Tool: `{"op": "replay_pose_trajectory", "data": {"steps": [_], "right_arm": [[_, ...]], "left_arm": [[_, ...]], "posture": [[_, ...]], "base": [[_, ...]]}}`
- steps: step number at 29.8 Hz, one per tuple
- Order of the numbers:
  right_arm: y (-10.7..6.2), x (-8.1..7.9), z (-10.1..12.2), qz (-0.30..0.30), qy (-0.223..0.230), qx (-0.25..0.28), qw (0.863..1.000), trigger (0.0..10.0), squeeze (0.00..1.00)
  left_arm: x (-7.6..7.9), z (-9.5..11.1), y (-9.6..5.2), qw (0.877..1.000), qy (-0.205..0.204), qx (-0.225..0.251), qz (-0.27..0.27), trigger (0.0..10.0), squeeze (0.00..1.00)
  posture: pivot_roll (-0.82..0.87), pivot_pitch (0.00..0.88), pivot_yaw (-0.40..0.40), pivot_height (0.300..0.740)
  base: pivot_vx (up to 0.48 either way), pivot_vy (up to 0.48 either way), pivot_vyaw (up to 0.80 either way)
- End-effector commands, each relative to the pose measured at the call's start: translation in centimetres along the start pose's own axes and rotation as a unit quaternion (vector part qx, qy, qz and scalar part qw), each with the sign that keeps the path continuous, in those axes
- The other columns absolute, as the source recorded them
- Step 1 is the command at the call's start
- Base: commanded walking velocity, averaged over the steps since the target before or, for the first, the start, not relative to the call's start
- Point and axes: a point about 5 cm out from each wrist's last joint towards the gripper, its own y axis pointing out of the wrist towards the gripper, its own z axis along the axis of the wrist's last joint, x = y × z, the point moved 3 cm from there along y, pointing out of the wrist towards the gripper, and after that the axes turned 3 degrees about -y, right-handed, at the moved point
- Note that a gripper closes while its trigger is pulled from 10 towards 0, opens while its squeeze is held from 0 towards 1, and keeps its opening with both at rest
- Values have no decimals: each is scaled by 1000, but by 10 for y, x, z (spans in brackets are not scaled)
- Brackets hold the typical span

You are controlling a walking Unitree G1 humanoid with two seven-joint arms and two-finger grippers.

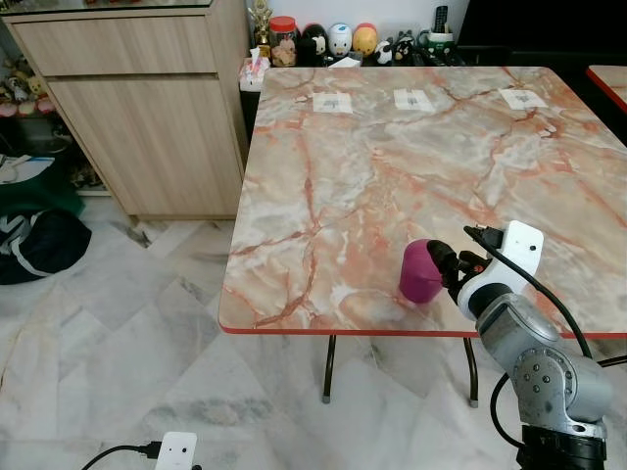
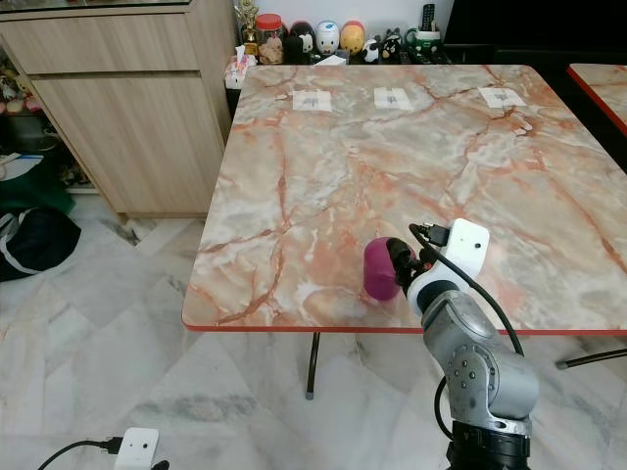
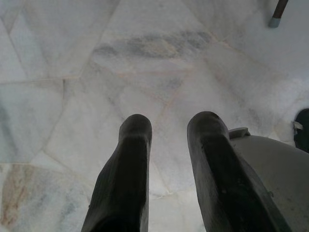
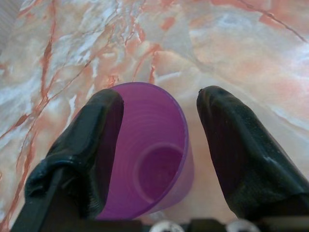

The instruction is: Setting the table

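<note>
Cup [image 1: 420, 271] in purple plastic is standing near the front edge of the marble worktop [image 1: 392, 166], directly ahead of the right hand [image 4: 159, 140]. The hand's fingers are spread apart: one is reaching inside the cup's mouth against the wall, the other is hanging outside, clear of it, so closing would likely pinch the rim. The left hand [image 3: 169, 164], fingers parted and empty, is hanging low over the floor [image 3: 72, 72], well away from the cup.
</note>
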Motion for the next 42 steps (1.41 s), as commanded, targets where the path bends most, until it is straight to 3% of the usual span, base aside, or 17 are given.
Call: {"op": "replay_pose_trajectory", "data": {"steps": [1, 6, 7, 8, 10, 11, 12, 15, 16, 17, 18, 42], "right_arm": [[1, 1, -7, -2, 3, -17, 1000, 10000, 0], [1, 1, -9, -2, 4, -21, 1000, 10000, 0], [1, 1, -10, -2, 4, -23, 1000, 1569, 0], [1, 1, -11, -2, 4, -24, 1000, 1059, 0], [1, 0, -12, -2, 4, -27, 1000, 1412, 0], [1, 0, -12, -2, 4, -27, 1000, 4196, 0], [2, 0, -12, -3, 4, -28, 1000, 10000, 0], [2, 1, -13, -6, 5, -28, 1000, 10000, 0], [2, 2, -12, -9, 8, -26, 1000, 6667, 0], [2, 3, -12, -10, 10, -25, 1000, 6667, 0], [2, 3, -12, -10, 10, -24, 1000, 0, 0], [4, 3, -9, -20, 19, -8, 1000, 0, 0]], "left_arm": [[-1, -9, -2, 1000, 0, -17, 1, 10000, 0], [-1, -9, -2, 1000, 0, -17, 1, 10000, 0], [-1, -9, -2, 1000, 0, -17, 1, 10000, 0], [-1, -10, -2, 1000, 1, -17, 1, 10000, 0], [-1, -10, -2, 1000, 0, -18, 1, 10000, 0], [-1, -10, -2, 1000, 0, -18, 0, 10000, 0], [-1, -10, -2, 1000, 0, -18, 0, 10000, 0], [-1, -10, -2, 1000, 1, -18, 0, 10000, 0], [-1, -9, -2, 1000, 1, -18, 0, 10000, 0], [-1, -9, -2, 1000, 1, -18, 0, 10000, 0], [-1, -9, -2, 1000, 1, -18, 1, 10000, 0], [-1, -10, -2, 1000, 3, -20, 0, 10000, 0]], "posture": [[-10, 128, -12, 740], [-11, 129, -12, 740], [-11, 129, -12, 740], [-9, 129, -11, 740], [-10, 129, -11, 740], [-11, 129, -10, 740], [-11, 129, -10, 740], [-10, 129, -11, 740], [-10, 129, -11, 740], [-10, 129, -11, 740], [-9, 128, -11, 740], [-8, 125, -11, 740]], "base": [[0, 0, 0], [0, 0, 0], [0, 0, 0], [0, 0, 0], [0, 0, 0], [0, 0, 0], [0, 0, 0], [0, 0, 0], [0, 0, 0], [0, 0, 0], [0, 0, 0], [0, 0, 0]]}}
